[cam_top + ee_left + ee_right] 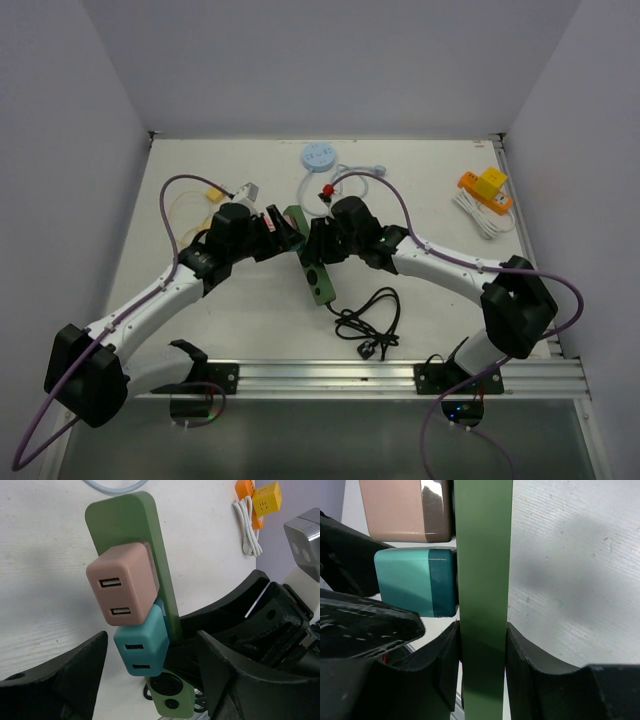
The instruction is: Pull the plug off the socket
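The right end effector (482, 647) is clamped on the green socket strip (482, 570), one finger pressed against each broad face. This grip most likely serves as an anchor, so that a pull on a plug meets resistance instead of dragging the strip along. The strip is turned so that its socket face looks toward the left arm. From that face the teal plug (141, 647) and the pink plug (122, 587) above it stick out sideways, both seated.

The left end effector (151, 642) is spread wide, holding nothing, with the teal plug in the gap between its fingers (probably the one it means to take).

The right wrist view shows what the others hide: the strip edge-on and the tight pinch on it. The left wrist view shows the plugs' port faces and the open gap. Only the top view sets the scene, with both arms meeting mid-tabletop (250, 310) and a black cable (370, 325) coiled near the strip's lower end. Whether the strip touches the tabletop I cannot tell.
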`<action>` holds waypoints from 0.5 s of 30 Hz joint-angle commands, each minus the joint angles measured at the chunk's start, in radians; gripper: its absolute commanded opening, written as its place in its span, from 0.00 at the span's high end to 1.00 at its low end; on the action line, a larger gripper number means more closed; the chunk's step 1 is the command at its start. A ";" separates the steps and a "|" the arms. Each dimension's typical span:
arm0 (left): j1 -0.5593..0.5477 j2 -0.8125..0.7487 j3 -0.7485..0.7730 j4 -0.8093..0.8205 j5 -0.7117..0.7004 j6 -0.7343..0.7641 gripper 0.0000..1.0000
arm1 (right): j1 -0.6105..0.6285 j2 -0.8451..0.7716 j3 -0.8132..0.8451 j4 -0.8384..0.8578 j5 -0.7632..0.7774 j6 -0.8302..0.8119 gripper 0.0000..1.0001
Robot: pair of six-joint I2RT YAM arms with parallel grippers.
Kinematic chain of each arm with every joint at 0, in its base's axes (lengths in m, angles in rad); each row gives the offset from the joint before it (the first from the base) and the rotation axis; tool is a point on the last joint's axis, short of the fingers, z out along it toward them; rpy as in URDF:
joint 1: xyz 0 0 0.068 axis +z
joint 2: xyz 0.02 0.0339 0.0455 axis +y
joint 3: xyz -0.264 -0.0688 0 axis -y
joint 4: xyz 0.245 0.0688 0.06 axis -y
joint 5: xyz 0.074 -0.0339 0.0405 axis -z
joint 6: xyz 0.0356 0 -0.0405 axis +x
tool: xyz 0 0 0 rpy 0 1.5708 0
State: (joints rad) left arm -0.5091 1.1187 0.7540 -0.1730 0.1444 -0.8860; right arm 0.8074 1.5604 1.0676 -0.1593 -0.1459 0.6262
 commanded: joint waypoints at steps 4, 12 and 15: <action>-0.039 0.023 0.001 0.081 -0.072 -0.065 0.37 | 0.012 -0.059 -0.012 0.145 0.012 0.061 1.00; -0.046 0.053 0.001 0.115 -0.052 -0.073 0.72 | 0.010 -0.072 -0.041 0.155 0.040 0.063 1.00; -0.048 0.055 -0.002 0.113 -0.054 -0.077 0.87 | 0.012 -0.071 -0.061 0.153 0.057 0.061 1.00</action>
State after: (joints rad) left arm -0.5495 1.1683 0.7532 -0.1272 0.0937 -0.9585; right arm 0.8108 1.5471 1.0096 -0.0944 -0.1146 0.6769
